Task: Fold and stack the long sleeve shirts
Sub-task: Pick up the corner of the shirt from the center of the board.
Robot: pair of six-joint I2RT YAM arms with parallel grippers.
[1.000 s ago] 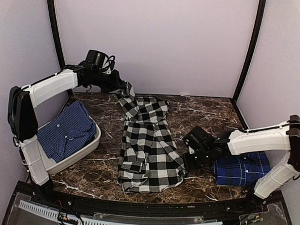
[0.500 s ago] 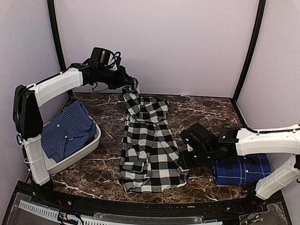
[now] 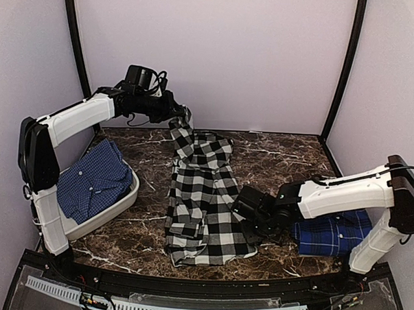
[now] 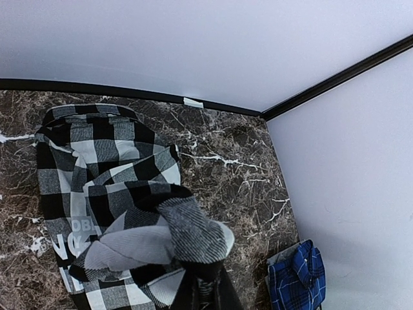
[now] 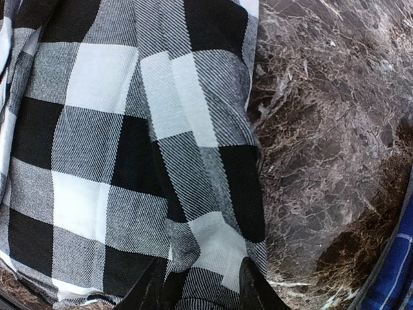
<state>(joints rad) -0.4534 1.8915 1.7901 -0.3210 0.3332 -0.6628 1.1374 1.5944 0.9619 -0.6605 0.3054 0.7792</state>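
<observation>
Right wrist shows right pincer (image 5: 201,279) parted astride checked shirt (image 5: 116,142); left pincer (image 4: 205,289) pinches it.

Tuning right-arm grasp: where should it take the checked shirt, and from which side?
The near right hem edge of the checked shirt, from the right. It lies flat and exposed; the right gripper straddles it open, while the left gripper holds the far end.

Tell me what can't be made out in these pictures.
- Lettering on the checked shirt: left wrist view, the lifted bunched cloth covers most of it.
- Left gripper: its tips are buried in cloth and cut by the bottom edge, same view.
- Folded blue plaid shirt: top view, the right arm crosses it; both wrist views crop it.
</observation>
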